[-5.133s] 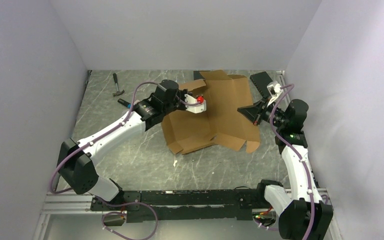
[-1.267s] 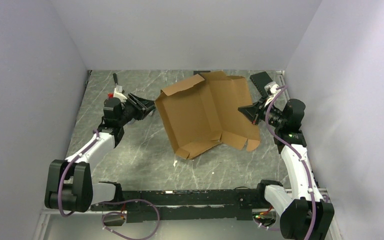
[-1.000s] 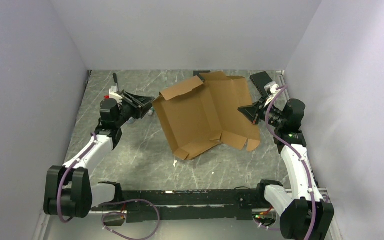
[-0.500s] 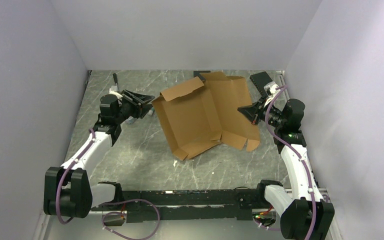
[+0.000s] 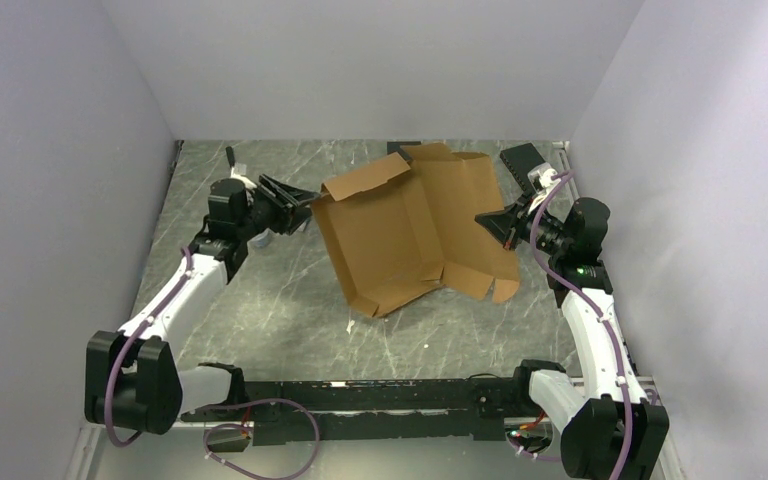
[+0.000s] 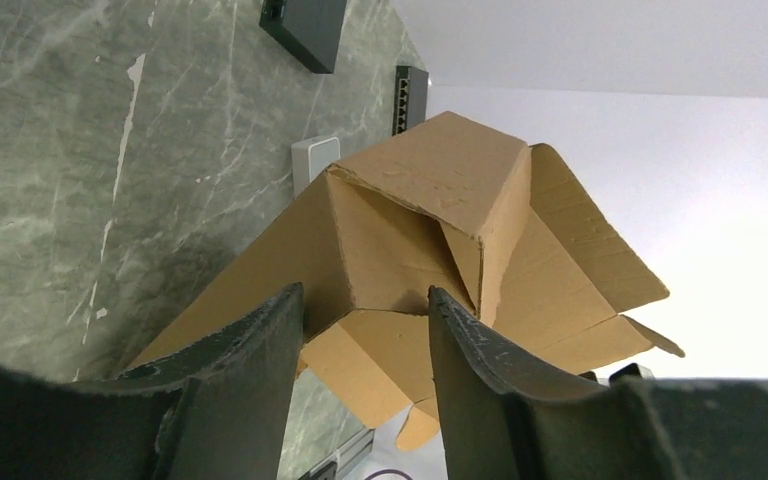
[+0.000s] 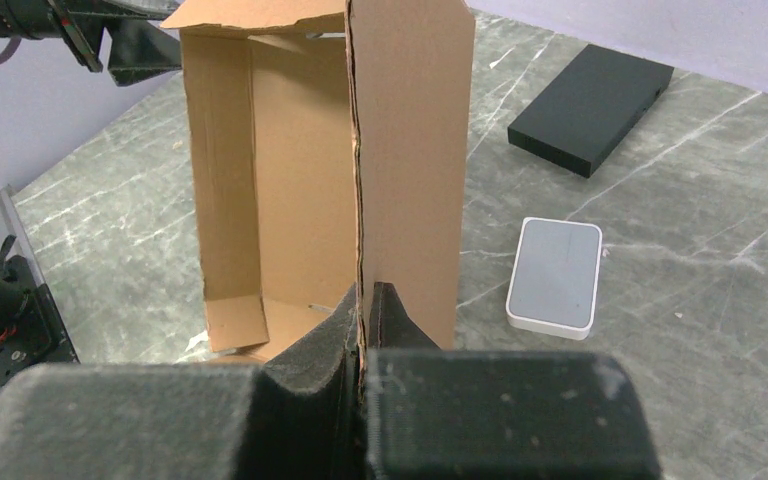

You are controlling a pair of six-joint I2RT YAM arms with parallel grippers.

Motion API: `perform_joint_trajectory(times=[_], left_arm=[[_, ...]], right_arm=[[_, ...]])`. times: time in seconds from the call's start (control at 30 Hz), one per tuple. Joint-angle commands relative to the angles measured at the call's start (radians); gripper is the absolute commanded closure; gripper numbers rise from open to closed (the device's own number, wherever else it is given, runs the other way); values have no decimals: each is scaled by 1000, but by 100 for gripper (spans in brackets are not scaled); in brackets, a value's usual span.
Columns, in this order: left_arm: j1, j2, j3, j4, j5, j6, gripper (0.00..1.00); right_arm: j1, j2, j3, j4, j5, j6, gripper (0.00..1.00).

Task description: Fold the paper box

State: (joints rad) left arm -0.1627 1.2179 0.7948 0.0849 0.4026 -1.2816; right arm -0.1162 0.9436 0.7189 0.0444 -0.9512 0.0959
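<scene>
The paper box [image 5: 410, 230] is a brown cardboard sheet, partly folded, tilted up on the table's right half with its walls raised. My right gripper [image 5: 490, 222] is shut on its right edge; in the right wrist view the fingers [image 7: 345, 315] pinch an upright cardboard panel [image 7: 410, 150]. My left gripper [image 5: 302, 207] stands open at the box's left corner. In the left wrist view that corner [image 6: 400, 250] shows just beyond the two spread fingertips [image 6: 282, 310]; I cannot tell whether they touch it.
A black slab [image 5: 523, 160] lies at the back right, also in the right wrist view [image 7: 590, 105]. A white case [image 7: 555, 275] lies beside the box. A hammer [image 5: 230, 157] lies at the back left. A small white scrap [image 5: 350, 325] is in front of the box.
My left arm has moved left, bringing its open gripper up to the box's left corner. The box's left side shifted slightly. The right gripper has kept its hold without moving.
</scene>
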Motion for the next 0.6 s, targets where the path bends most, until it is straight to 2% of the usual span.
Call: perform_joint_trajectory(times=[0.0, 0.2, 0.57], left_arm=[[-37, 16, 79, -107, -73, 66, 48], [-89, 30, 168, -301, -230, 120, 50], [-138, 36, 212, -301, -291, 93, 53]], right_arm=[[6, 1, 14, 27, -11, -17, 100], [6, 0, 13, 26, -15, -18, 100], [18, -9, 14, 21, -33, -38, 100]])
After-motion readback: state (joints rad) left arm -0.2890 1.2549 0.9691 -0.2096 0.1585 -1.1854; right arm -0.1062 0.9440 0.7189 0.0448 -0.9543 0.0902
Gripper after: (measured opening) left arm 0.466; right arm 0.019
